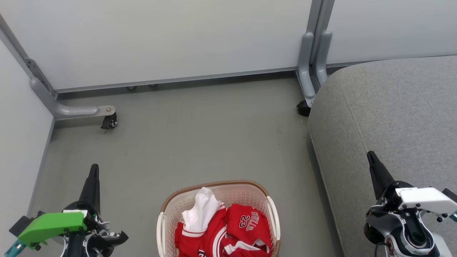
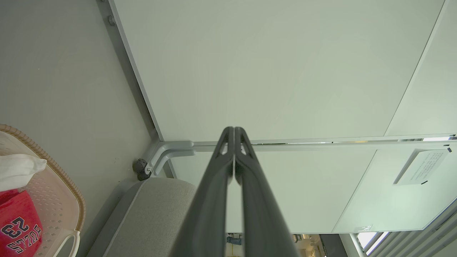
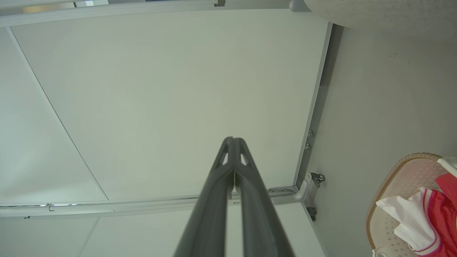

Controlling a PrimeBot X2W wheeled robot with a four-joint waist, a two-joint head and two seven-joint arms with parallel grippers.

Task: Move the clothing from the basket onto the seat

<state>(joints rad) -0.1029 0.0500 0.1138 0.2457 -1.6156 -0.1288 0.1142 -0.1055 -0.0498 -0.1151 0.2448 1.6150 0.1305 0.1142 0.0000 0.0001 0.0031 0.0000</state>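
Dark jaws, left and right, pressed together; clothing in basket.

Open floor stretches between the basket and the back partition panels. The seat blocks the right flank, a side panel hems the left, and a caster foot juts out back-left.

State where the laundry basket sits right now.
In the head view the basket stands on the floor at bottom centre, between the left gripper and right gripper, left of the seat, with the clothing inside.
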